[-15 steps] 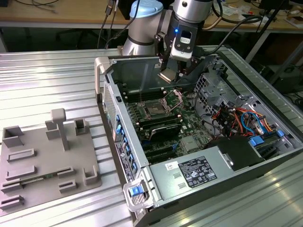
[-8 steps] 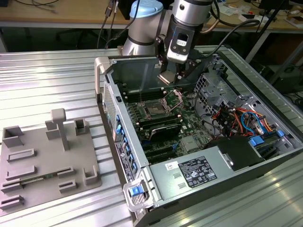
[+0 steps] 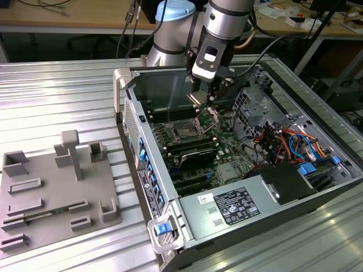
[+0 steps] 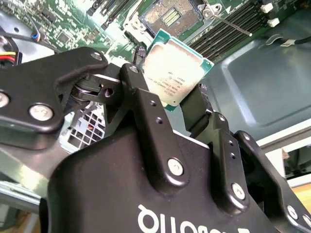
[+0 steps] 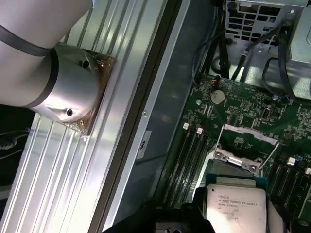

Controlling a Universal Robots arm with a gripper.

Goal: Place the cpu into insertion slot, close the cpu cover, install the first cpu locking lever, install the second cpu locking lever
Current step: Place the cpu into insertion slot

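Second wrist view: cpu [image 4: 172,68] unseated.
Clamped in the gripper [image 4: 167,92] mid-frame, short of the bare insertion slot [image 4: 167,14] at top centre; yet to shut the raised cpu cover [image 3: 207,117], latch levers [image 4: 228,24].

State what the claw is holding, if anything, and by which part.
The claw holds the cpu, pinched at two opposite side edges, its printed face showing.
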